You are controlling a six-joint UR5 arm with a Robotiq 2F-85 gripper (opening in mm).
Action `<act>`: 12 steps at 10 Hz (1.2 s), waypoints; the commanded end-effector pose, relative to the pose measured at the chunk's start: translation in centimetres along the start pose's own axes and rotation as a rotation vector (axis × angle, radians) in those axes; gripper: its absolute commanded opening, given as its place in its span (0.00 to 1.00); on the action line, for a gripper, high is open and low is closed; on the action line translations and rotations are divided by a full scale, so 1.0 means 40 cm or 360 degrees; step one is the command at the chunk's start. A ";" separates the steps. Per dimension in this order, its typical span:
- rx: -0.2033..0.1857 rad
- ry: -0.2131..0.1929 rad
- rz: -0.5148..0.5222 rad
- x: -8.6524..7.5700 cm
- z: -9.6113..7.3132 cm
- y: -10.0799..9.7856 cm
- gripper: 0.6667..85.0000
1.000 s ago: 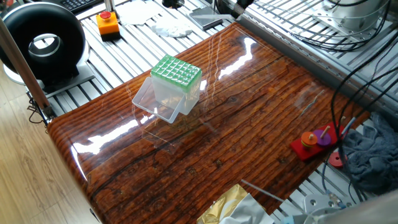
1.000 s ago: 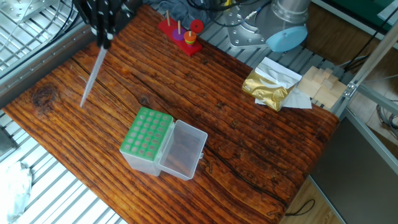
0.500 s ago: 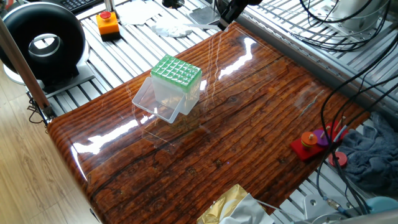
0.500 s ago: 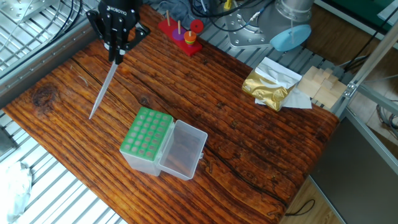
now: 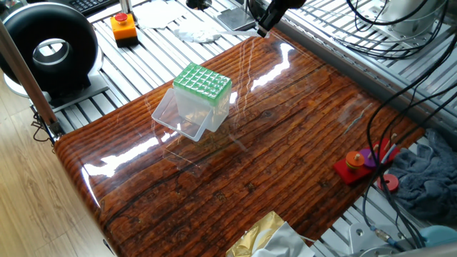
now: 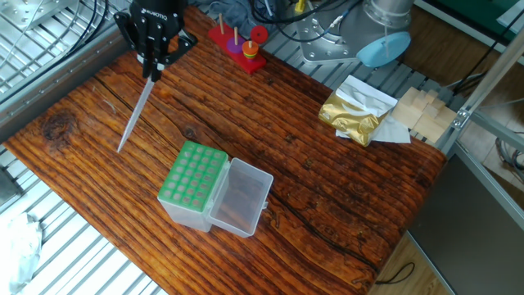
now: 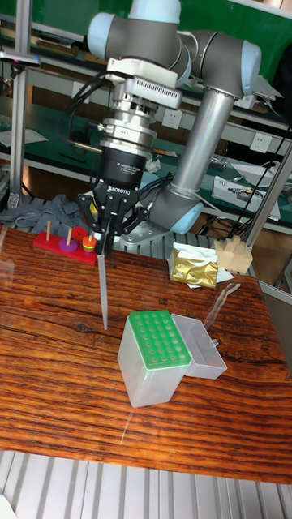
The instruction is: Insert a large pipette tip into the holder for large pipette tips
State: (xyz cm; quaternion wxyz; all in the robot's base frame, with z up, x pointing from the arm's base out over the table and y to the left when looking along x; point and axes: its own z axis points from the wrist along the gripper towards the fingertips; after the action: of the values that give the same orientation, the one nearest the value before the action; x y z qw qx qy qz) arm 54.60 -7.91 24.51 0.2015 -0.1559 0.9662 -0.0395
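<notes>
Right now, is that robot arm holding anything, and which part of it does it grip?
Yes: the gripper holds the pipette tip by its wide top end, narrow end hanging down.

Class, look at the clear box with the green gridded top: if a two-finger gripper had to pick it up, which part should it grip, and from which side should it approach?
Grip the holder for large pipette tips across its upright clear body, coming down from above. Its open lid hangs off one side, so close on the two walls next to that side. The gripper is already shut on the large pipette tip.
</notes>
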 end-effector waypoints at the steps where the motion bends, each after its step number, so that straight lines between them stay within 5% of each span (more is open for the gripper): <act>1: 0.0024 -0.0012 0.0005 -0.005 -0.003 -0.012 0.00; 5: 0.0004 -0.0087 0.0022 -0.036 -0.004 -0.004 0.00; 12: -0.0005 -0.0010 -0.0022 -0.027 -0.028 -0.013 0.00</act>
State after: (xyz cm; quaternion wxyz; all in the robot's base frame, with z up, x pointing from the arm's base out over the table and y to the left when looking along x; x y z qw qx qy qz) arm 55.24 -8.06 25.16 0.2098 -0.1600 0.9636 -0.0437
